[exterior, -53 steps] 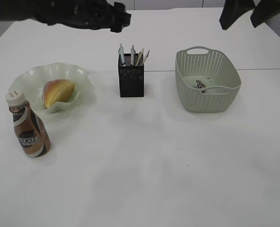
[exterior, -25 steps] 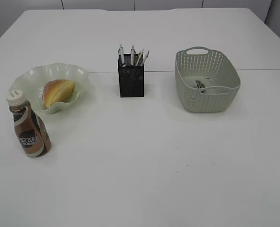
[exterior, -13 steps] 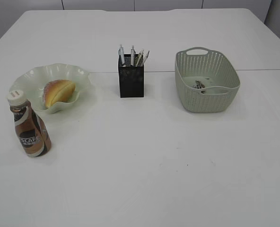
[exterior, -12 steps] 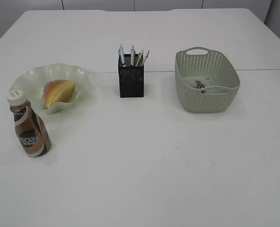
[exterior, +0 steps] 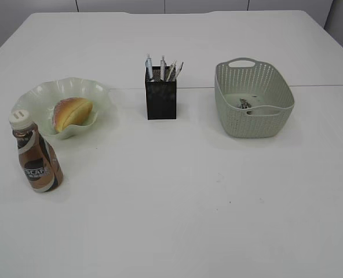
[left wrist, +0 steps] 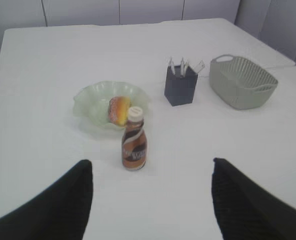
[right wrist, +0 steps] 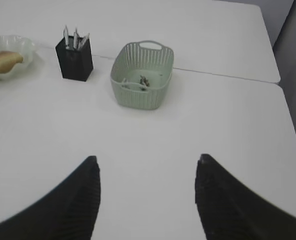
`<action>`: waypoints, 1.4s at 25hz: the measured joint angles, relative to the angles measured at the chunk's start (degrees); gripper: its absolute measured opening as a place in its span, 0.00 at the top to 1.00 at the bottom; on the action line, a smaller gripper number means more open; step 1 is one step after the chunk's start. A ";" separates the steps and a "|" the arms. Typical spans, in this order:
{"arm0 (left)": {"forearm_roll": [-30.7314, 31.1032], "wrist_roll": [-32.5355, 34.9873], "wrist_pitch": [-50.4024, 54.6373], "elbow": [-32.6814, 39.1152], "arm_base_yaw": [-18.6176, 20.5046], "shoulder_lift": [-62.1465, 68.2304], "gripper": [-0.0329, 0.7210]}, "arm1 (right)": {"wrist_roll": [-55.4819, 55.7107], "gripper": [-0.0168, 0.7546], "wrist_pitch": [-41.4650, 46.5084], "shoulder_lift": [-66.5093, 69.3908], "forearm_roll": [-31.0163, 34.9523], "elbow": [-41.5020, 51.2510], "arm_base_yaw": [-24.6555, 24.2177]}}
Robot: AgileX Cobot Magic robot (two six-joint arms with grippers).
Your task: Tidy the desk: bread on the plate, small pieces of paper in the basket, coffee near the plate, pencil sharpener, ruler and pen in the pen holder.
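Observation:
The bread (exterior: 72, 113) lies on the pale green plate (exterior: 41, 92) at the left of the desk (exterior: 177, 202). The coffee (exterior: 36, 156) stands upright just in front of the plate. Several pens stick out of the black pen holder (exterior: 160, 99) in the middle; ruler and pencil sharpener cannot be made out. The basket (exterior: 254, 98) on the right holds small pieces of paper (exterior: 244, 103). Neither arm shows in the exterior view. My left gripper (left wrist: 151, 167) is open and empty, high above the desk short of the coffee (left wrist: 134, 145). My right gripper (right wrist: 147, 162) is open and empty, well short of the basket (right wrist: 142, 75).
A seam (exterior: 322, 86) runs across the desk behind the basket. The desk's far edge and grey wall panels lie beyond. In the right wrist view the desk's right edge (right wrist: 290, 135) drops off to a grey floor.
Both arms, seen at the top of the exterior view two seconds ago, have drawn back out of it. The objects on the desk have not moved.

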 joint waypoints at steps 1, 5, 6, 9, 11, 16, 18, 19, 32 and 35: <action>0.00 0.00 0.73 1.84 0.90 -1.11 0.23 | -0.63 0.41 0.00 -0.65 0.00 1.65 0.00; 0.00 1.85 0.48 8.07 6.28 -5.08 0.23 | -1.31 0.41 -0.93 -4.56 1.30 8.16 0.00; 0.00 2.92 -0.13 9.51 8.00 -6.22 0.23 | -1.31 0.41 -1.91 -6.10 1.94 9.89 0.00; -0.79 5.17 -1.02 14.25 12.34 -7.87 0.23 | -1.36 0.41 -5.25 -11.06 4.15 15.14 0.00; -3.07 6.34 -0.95 17.44 14.25 -7.87 0.23 | -1.36 0.41 -6.59 -14.28 6.66 18.21 0.00; -7.77 9.21 -4.86 24.15 15.82 -7.87 0.23 | -1.45 0.41 -8.24 -17.59 8.21 22.73 0.00; -8.15 10.43 -5.72 26.43 15.83 -7.87 0.23 | -1.45 0.41 -8.35 -17.59 8.10 24.21 0.00; -8.24 10.74 -5.83 26.94 15.83 -7.87 0.23 | -1.45 0.41 -8.74 -17.59 8.01 24.91 0.00; -6.50 11.17 -6.82 27.04 15.83 -7.87 0.23 | -0.72 0.41 -15.89 -17.64 7.93 31.73 0.00; -6.50 11.17 -6.82 27.04 15.83 -7.87 0.23 | -0.72 0.41 -15.89 -17.64 7.81 31.73 0.00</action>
